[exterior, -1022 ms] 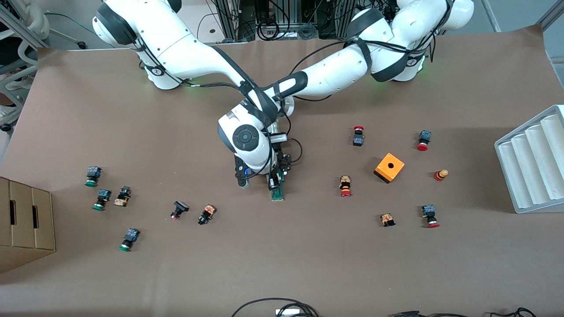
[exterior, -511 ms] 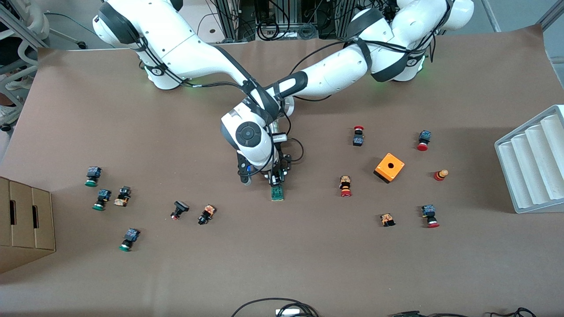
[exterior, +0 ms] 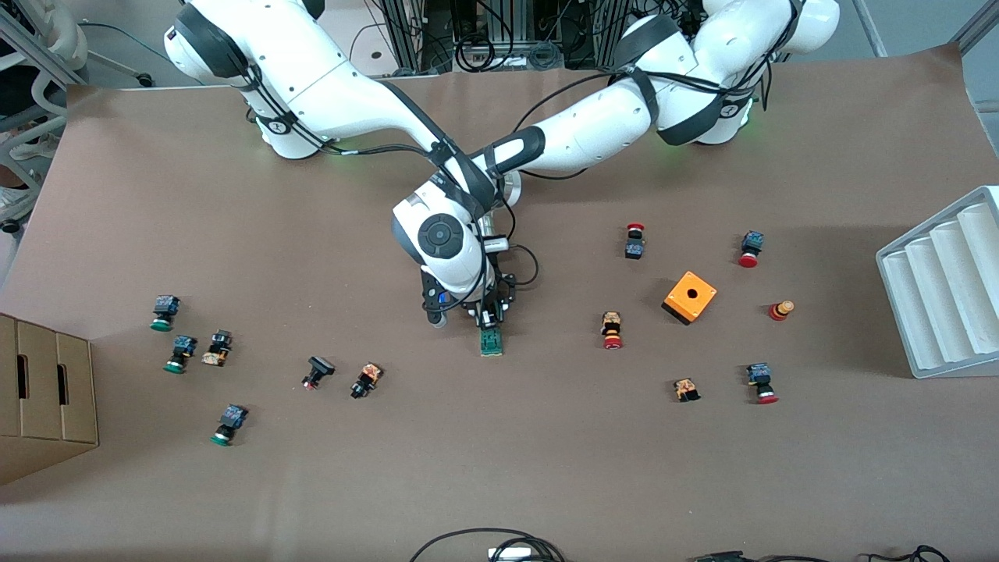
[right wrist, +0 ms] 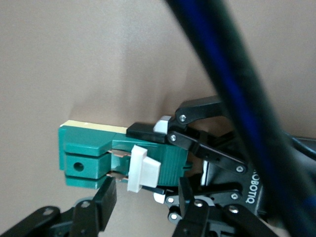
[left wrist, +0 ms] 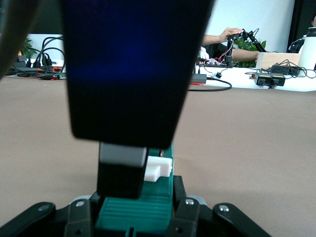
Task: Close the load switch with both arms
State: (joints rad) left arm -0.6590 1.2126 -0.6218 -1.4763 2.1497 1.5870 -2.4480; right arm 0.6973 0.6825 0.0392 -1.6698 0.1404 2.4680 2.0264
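Observation:
The load switch point(exterior: 491, 343), a slim green bar with a small white block point(right wrist: 142, 169), lies flat on the brown table near its middle. My left gripper point(left wrist: 134, 217) is shut on the end of the switch point(left wrist: 132, 212) toward the robots' bases. Its black fingers point(right wrist: 193, 139) clamp both sides of the green body point(right wrist: 84, 154). My right gripper point(right wrist: 144, 190) hangs just over the switch, open, with its fingertips standing either side of the white block. One right finger point(left wrist: 121, 170) rests against the green body beside the white block point(left wrist: 159, 167). Both hands overlap in the front view.
An orange box point(exterior: 690, 297) with a round hole and several red-capped push buttons lie toward the left arm's end. Green-capped buttons point(exterior: 163, 313) and a cardboard box point(exterior: 47, 398) are at the right arm's end. A white ribbed rack point(exterior: 944, 289) stands at the table edge.
My right hand has drawn slightly toward the robots' bases, so more of the green switch shows. The switch and my left gripper have not moved.

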